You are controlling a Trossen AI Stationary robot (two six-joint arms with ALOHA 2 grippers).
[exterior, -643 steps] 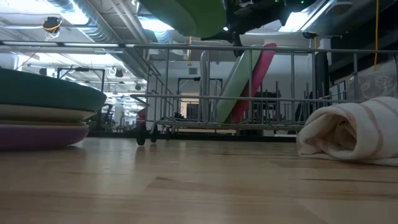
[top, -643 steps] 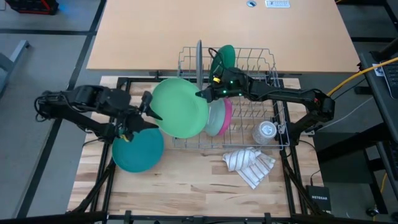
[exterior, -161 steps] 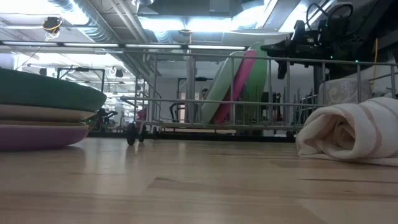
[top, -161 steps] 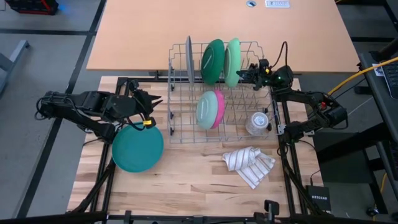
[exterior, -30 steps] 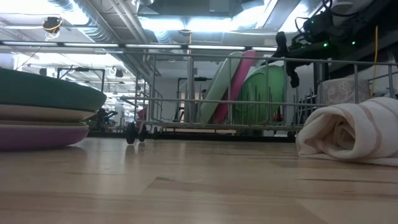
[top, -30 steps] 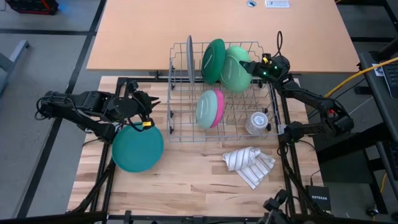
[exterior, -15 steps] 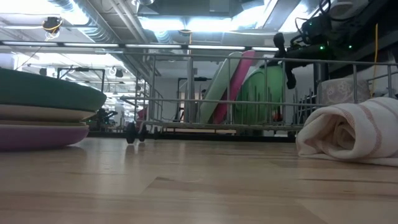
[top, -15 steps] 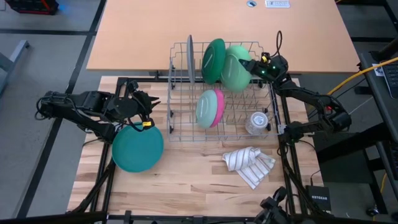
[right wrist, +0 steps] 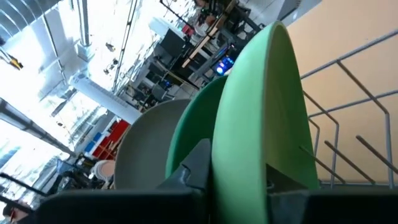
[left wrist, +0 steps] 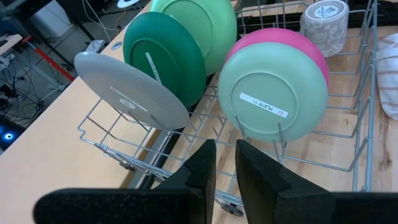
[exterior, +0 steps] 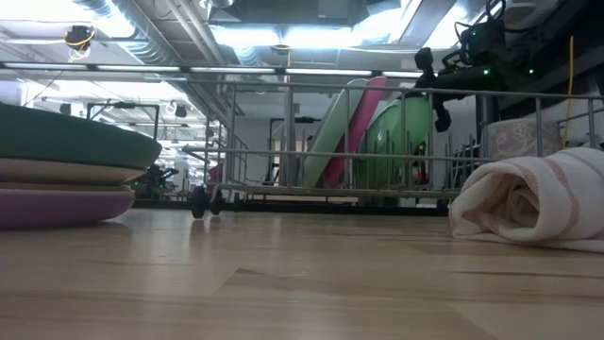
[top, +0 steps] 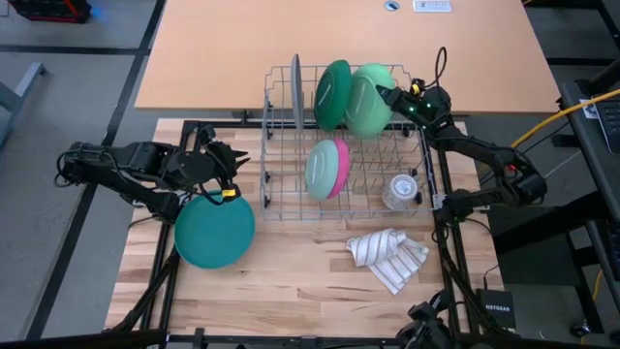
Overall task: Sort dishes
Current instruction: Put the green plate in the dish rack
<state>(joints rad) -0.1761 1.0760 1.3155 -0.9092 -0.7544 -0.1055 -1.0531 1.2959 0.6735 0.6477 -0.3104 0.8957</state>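
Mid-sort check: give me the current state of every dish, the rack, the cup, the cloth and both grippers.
Light green plate: on edge in rack, right gripper shut on its rim.
Dark green plate: upright in rack.
Grey plate: upright in rack.
Pale green bowl: on edge against pink bowl.
Teal plate: flat, tops stack.
Cup: in rack.
Cloth: crumpled on table.
Left gripper: nearly shut, empty.

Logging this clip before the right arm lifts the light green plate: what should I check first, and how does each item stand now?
1. Right pincer shut on the light green plate: ok, fingers on both faces in the right wrist view.
2. Plate clear of the dark green plate beside it: cannot tell.
3. Plate free of the dish rack wires: not ok, it sits among them.
4. Left pincer out of the way: ok, beside the rack above the teal plate.
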